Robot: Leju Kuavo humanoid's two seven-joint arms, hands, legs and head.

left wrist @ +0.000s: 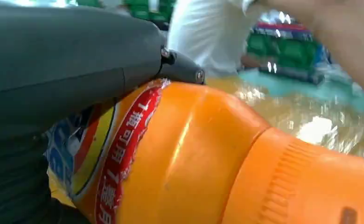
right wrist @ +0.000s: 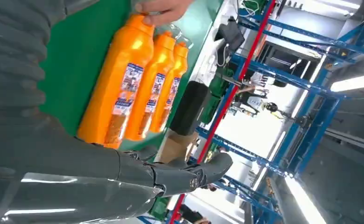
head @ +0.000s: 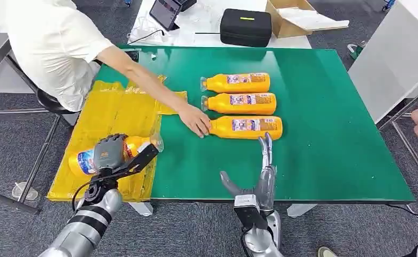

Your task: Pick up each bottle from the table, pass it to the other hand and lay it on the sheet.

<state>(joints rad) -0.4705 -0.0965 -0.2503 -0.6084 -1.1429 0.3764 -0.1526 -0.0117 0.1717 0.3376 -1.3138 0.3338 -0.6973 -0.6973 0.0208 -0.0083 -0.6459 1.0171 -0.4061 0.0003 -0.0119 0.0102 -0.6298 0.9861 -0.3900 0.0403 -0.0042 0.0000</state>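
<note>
My right hand (right wrist: 124, 172) reaches out over the green table (right wrist: 84, 51), fingers extended, nothing in them. Three orange bottles (right wrist: 119, 88) lie side by side just past the fingertips. A person's hand (right wrist: 164, 8) touches the nearest bottle's cap end. Black case (right wrist: 192, 109) beyond; blue racking (right wrist: 283, 79) behind.

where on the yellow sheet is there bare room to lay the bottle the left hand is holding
The yellow sheet lies bare between the person's arm and the left hand gripping the held bottle. Crowded: the three bottles on the green table.
</note>
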